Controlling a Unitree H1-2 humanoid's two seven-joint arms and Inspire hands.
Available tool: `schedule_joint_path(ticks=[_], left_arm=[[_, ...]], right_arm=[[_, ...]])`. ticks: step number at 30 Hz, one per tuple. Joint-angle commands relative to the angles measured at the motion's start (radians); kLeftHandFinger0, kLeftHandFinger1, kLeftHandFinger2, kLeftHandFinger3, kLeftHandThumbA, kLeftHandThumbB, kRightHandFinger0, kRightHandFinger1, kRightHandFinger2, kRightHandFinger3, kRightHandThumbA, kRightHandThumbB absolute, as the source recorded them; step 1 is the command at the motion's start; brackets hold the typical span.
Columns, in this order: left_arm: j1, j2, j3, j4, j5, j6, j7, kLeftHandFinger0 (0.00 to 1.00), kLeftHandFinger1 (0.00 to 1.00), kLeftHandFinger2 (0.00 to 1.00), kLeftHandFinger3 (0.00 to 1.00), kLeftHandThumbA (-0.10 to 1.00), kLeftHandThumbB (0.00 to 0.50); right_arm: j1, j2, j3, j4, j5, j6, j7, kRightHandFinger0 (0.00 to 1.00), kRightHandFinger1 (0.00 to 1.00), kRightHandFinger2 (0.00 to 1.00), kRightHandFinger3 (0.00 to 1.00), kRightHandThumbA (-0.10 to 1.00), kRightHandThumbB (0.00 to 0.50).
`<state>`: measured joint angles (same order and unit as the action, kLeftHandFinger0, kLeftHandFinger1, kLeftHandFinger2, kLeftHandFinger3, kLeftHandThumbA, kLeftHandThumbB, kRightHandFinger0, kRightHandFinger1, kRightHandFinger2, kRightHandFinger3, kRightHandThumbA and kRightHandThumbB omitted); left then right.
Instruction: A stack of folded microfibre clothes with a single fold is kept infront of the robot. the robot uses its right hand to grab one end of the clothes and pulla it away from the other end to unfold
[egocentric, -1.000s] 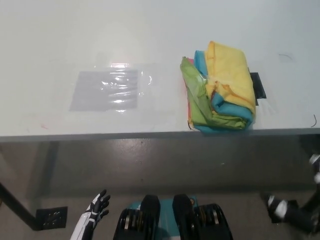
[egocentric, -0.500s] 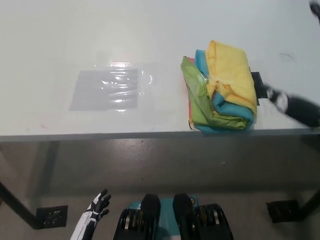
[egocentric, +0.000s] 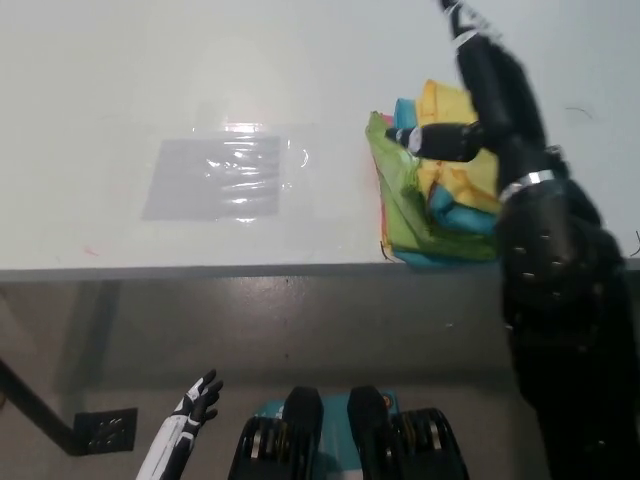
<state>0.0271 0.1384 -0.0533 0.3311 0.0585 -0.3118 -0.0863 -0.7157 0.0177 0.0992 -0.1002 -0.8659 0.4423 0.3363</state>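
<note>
One black right hand outstretched above stacked cloths.

lab-like test space, plain white table, taped clear plastic sheet, bare grey floor

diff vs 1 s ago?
Right hand came up from the lower right and now reaches over the cloth stack; a grasp is not visible. The stack, the clear plastic sheet and the left hand, low beside the table, look unchanged.
</note>
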Motion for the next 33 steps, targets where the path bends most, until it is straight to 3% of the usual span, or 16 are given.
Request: schedule_joint_path(ticks=[1, 7, 12, 20, 27, 33], left_arm=[[-0.013, 0.013, -0.005, -0.011, 0.015, -0.038, -0.002, 1.00, 1.00, 1.00, 1.00, 1.00, 0.500], [-0.019, 0.015, -0.005, -0.010, 0.013, -0.046, -0.009, 1.00, 1.00, 1.00, 1.00, 1.00, 0.500], [-0.022, 0.017, -0.002, -0.027, 0.011, -0.030, -0.009, 1.00, 1.00, 1.00, 1.00, 1.00, 0.500], [-0.030, 0.021, -0.004, -0.011, 0.027, -0.050, -0.001, 1.00, 1.00, 1.00, 1.00, 1.00, 0.500], [-0.031, 0.022, -0.004, -0.035, 0.030, -0.023, -0.003, 1.00, 1.00, 1.00, 1.00, 1.00, 0.500], [-0.050, 0.026, -0.007, -0.033, 0.034, -0.017, -0.006, 1.00, 1.00, 1.00, 1.00, 1.00, 0.500]], right_arm=[[-0.041, 0.032, 0.019, 0.080, -0.091, 0.028, -0.003, 1.00, 1.00, 1.00, 1.00, 1.00, 0.419], [-0.023, 0.059, 0.005, 0.144, -0.143, 0.028, 0.036, 1.00, 1.00, 1.00, 1.00, 1.00, 0.424], [-0.029, 0.073, -0.014, 0.170, -0.260, 0.028, 0.076, 1.00, 1.00, 1.00, 1.00, 1.00, 0.481], [-0.036, 0.081, -0.065, 0.195, -0.363, 0.028, 0.149, 1.00, 1.00, 1.00, 1.00, 1.00, 0.489], [-0.060, 0.096, -0.106, 0.250, -0.495, 0.028, 0.217, 1.00, 1.00, 1.00, 1.00, 0.92, 0.500], [-0.085, 0.106, -0.201, 0.274, -0.467, 0.028, 0.237, 1.00, 1.00, 1.00, 1.00, 0.93, 0.500]])
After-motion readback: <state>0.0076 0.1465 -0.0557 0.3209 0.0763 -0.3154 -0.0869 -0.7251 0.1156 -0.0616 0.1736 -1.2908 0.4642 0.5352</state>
